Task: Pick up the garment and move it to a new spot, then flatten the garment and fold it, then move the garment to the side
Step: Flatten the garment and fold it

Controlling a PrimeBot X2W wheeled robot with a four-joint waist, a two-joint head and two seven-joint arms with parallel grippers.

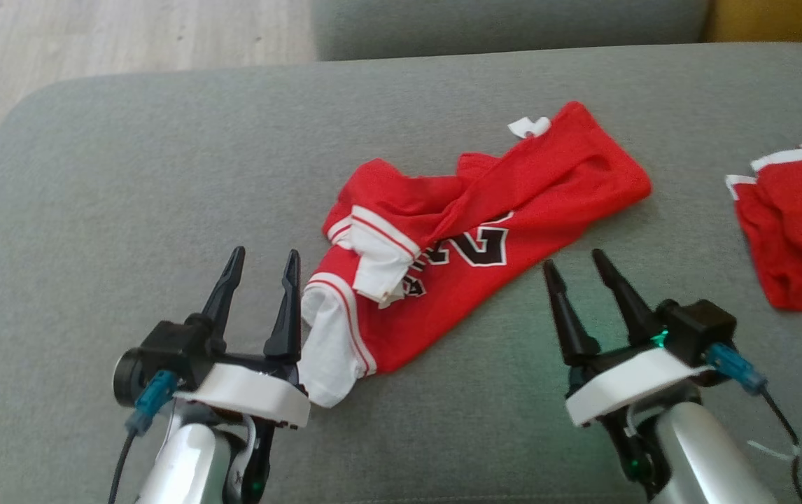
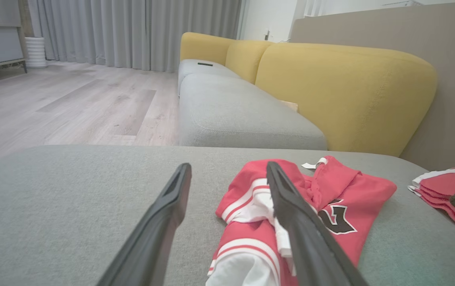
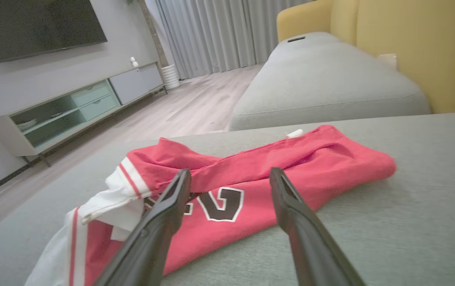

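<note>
At the upper left, a strip of pale wooden plank floor (image 1: 93, 42) is seen beyond the rounded edge of the wide grey fabric seat cushion (image 1: 128, 175) on which everything is laid. At the lower left, the left gripper (image 1: 266, 252) is held over the cushion with its two dark fingers spread wide and nothing between them. Its inner finger is seen right beside the garment's white hem, though contact cannot be told. The crumpled red mesh basketball jersey with white trim and black numerals (image 1: 513, 189) is spread across the middle of the cushion. It runs diagonally from the white end by the left gripper up to a red end marked by a small white tag (image 1: 528, 127). To its right, the right gripper (image 1: 572, 259) is held near the jersey's lower edge but apart from it, its jaws likewise wide open and empty. At the far right edge a second red garment with white trim (image 1: 800, 238) is laid, well apart from the jersey.
</note>
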